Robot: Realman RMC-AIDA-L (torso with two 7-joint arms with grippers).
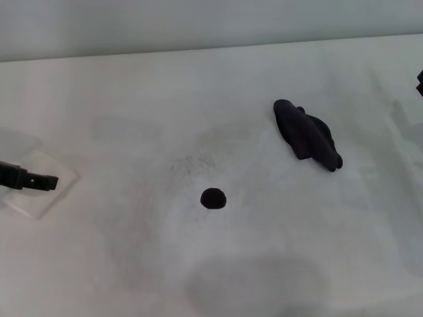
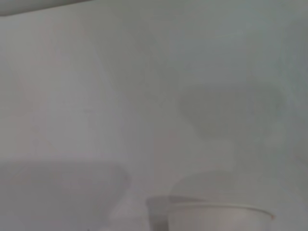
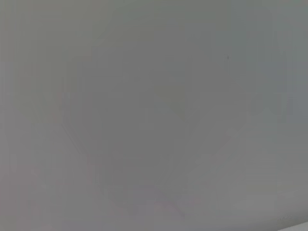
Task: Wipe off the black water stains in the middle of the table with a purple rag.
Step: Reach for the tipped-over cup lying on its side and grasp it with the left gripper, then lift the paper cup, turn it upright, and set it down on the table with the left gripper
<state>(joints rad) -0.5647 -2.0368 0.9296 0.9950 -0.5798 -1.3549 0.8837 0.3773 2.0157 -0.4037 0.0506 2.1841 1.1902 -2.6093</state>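
Note:
The black water stain [image 1: 213, 198] is one small round spot near the middle of the white table [image 1: 119, 105]. To its far right lies the purple rag [image 1: 307, 135], a dark crumpled cloth resting loose on the tabletop, touched by nothing. My left gripper [image 1: 33, 178] hovers low at the table's left edge, far from both. Only a dark sliver of my right gripper [image 1: 420, 82] shows at the right edge, beyond the rag. The right wrist view holds only bare surface.
A faint grey speckled smudge [image 1: 193, 162] lies just behind the stain. A pale flat square piece [image 1: 41, 198] sits under the left gripper. The left wrist view shows a white rounded rim [image 2: 219, 214] on the tabletop. The table's far edge [image 1: 211, 49] meets a wall.

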